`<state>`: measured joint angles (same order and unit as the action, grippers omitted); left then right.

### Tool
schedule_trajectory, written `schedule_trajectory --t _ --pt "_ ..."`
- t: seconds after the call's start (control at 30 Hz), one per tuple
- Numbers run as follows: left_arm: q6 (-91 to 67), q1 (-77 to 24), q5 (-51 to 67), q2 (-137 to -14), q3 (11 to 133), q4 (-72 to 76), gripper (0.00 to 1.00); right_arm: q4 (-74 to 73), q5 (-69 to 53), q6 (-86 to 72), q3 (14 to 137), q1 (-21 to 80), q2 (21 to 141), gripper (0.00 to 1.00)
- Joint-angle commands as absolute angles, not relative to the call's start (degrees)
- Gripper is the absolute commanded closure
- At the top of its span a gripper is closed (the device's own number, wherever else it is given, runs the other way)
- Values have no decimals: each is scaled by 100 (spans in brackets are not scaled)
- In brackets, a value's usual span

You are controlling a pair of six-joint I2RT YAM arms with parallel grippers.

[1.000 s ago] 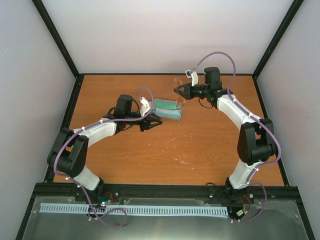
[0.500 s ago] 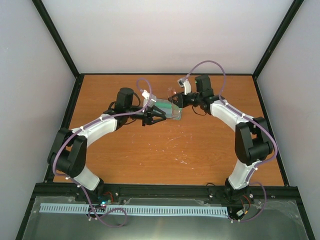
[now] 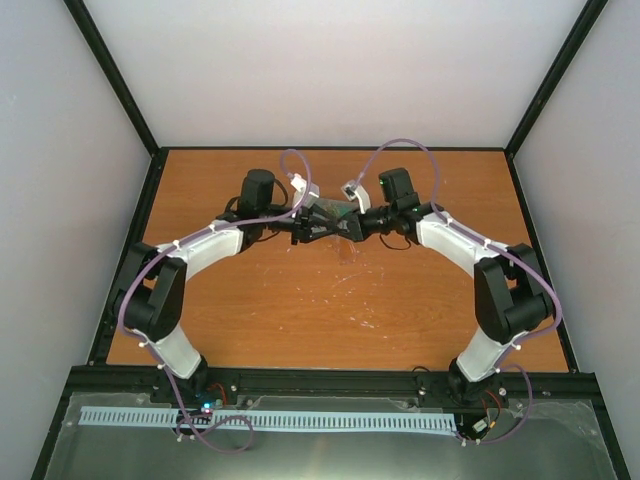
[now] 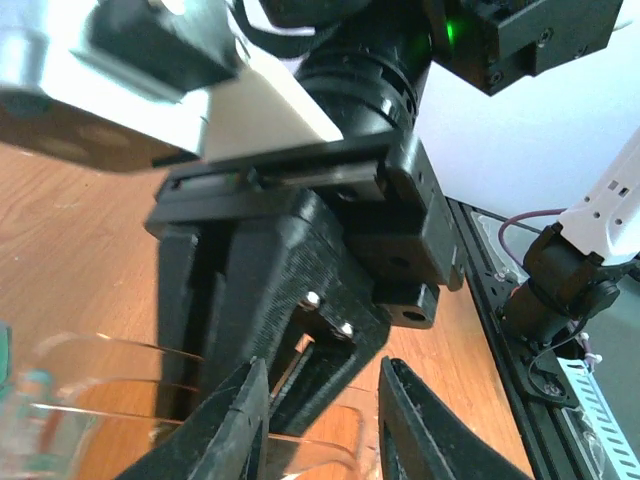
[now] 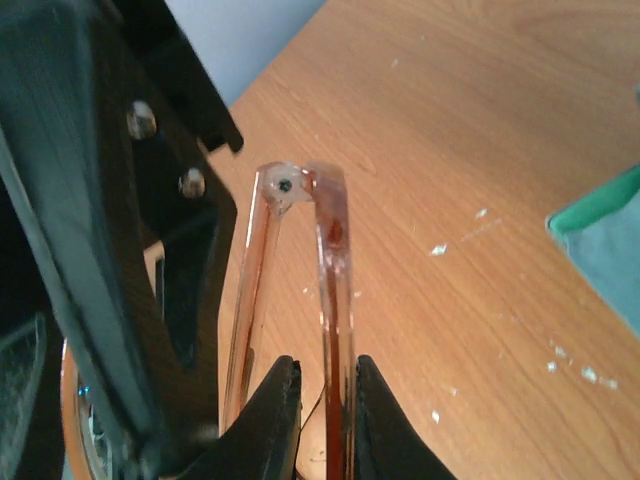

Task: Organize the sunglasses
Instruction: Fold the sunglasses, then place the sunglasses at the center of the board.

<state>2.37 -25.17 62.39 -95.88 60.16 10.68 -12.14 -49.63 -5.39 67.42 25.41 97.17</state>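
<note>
Sunglasses (image 5: 335,250), one side arm pinched in right hand (image 5: 324,372), hinge pointing away

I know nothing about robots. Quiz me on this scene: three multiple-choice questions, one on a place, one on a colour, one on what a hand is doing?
1. Where do the black left hand and black right hand meet over the orange-brown wooden table?
A. near its left edge
B. over the middle of its far half
C. by the arms' bases

2. What colour is the thin see-through frame of the sunglasses?
A. blue
B. green
C. reddish-brown

3. The right hand is:
A. shut on the sunglasses
B. wide open
C. shut on nothing

Answers: 1 B, the top view shows them facing each other there; 2 C, the right wrist view shows the tint; 3 A, it pinches one slender side arm.
</note>
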Motion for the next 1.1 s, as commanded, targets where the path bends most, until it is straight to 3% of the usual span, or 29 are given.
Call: schedule_trajectory --t 0.0,0.07,0.17,0.23,0.53,0.83,1.07 --pt "465 -2549 5944 -9816 6346 1158 66 -1783 -5623 -109 6559 2628 9282 97" --pt "519 -2534 5912 -9853 6379 1112 61 -2029 -5394 -52 6539 2620 9298 97" --pt "569 -2472 5877 -9803 6377 1007 39 -2175 -5045 -192 6610 2534 9513 97" --pt "580 -2361 5836 -9721 6357 964 34 -2038 -4968 -461 6605 2386 9697 97" --pt "795 -1268 5739 -9448 6459 608 35 -1473 -4163 -1413 6557 1945 9962 97" --pt "1217 -1248 5443 -9326 5931 351 37 -3387 -917 -781 6785 2087 10233 97" --pt "1291 -1248 5318 -9327 5812 271 37 -3995 348 -715 7014 2083 10835 95"
